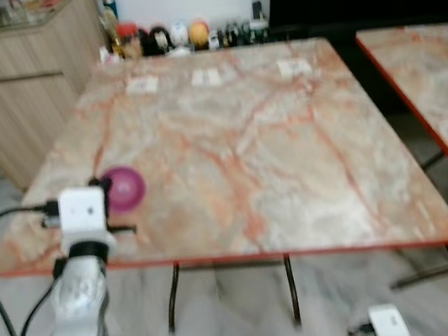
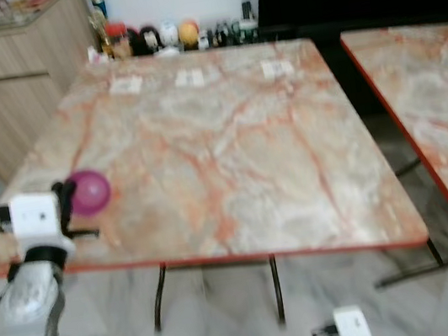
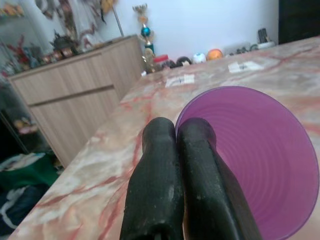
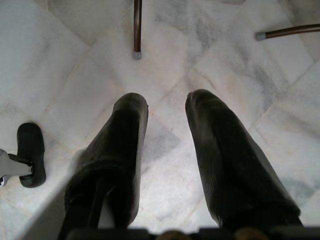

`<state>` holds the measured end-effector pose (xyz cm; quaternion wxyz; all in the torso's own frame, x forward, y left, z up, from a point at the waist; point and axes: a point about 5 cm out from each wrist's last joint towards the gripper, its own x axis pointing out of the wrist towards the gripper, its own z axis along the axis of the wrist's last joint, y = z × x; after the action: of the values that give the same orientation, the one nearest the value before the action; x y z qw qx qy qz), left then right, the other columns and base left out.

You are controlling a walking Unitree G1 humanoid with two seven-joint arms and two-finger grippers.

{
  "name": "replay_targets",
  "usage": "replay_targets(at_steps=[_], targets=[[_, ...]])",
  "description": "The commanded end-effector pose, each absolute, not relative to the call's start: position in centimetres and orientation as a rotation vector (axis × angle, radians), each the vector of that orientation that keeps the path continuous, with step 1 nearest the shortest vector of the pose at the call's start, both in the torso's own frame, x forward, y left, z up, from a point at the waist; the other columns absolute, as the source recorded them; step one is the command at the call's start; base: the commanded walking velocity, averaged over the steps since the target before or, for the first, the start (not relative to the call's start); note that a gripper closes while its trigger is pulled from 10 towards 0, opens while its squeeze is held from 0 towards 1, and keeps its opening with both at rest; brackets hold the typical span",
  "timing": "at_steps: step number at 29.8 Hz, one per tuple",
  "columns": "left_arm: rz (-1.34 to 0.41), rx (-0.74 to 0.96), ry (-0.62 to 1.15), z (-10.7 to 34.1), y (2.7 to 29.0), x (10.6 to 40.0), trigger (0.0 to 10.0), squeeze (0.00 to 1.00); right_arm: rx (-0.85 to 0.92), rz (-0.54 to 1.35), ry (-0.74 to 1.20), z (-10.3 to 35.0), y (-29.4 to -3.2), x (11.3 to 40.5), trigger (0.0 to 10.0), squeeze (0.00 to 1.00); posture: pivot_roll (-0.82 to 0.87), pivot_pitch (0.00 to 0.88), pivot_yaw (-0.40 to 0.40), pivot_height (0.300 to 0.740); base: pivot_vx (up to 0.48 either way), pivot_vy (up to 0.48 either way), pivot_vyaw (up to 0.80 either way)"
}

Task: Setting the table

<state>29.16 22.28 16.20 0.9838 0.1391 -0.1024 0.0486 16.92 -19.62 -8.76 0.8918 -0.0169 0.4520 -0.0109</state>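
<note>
From the left eye view we see our left arm reaching up from seven o'clock to the near left corner of the marble desk [image 1: 237, 140]. The left gripper [image 1: 109, 205] holds a purple cup [image 1: 123, 188] tipped on its side in the air, at about eight o'clock over the desk top. At the far edge, toward twelve o'clock, three small white cards [image 1: 208, 77] lie in a row, and behind them stands a line of small bottles and ornaments [image 1: 177, 35]. A wooden cabinet [image 1: 20, 89] sits at ten o'clock, and a second marble desk [image 1: 439, 74] at three o'clock. Our right arm hangs low at five o'clock, just its white wrist block [image 1: 390, 325] above the pale floor [image 1: 257, 325].

The right eye view repeats this scene, somewhat blurred.

In the left wrist view our jaws are pressed together, and the cup's rim [image 3: 182, 120] sits pinched between the fingers [image 3: 155, 180], its ribbed inside facing us.

In the right wrist view the right gripper [image 4: 167, 102] points down at the marble floor tiles, jaws parted with nothing between them. A desk leg's foot [image 4: 137, 52] stands at twelve o'clock.
</note>
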Motion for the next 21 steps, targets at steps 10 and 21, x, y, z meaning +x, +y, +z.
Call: replay_targets(at_steps=[10,21], targets=[[0.061,0.252,-0.248,17.23,21.19,29.7,10.0,0.0,-0.042,-0.043,0.942,-8.76,-20.38,16.66,10.0,0.0,0.09,0.0,-0.018,0.74,0.0,-0.476,0.0],[0.043,0.236,-0.258,17.54,20.81,29.83,10.0,0.0,-0.042,-0.042,0.942,-8.75,-20.36,16.69,10.0,0.0,0.09,0.0,-0.02,0.74,0.0,-0.474,0.0]])
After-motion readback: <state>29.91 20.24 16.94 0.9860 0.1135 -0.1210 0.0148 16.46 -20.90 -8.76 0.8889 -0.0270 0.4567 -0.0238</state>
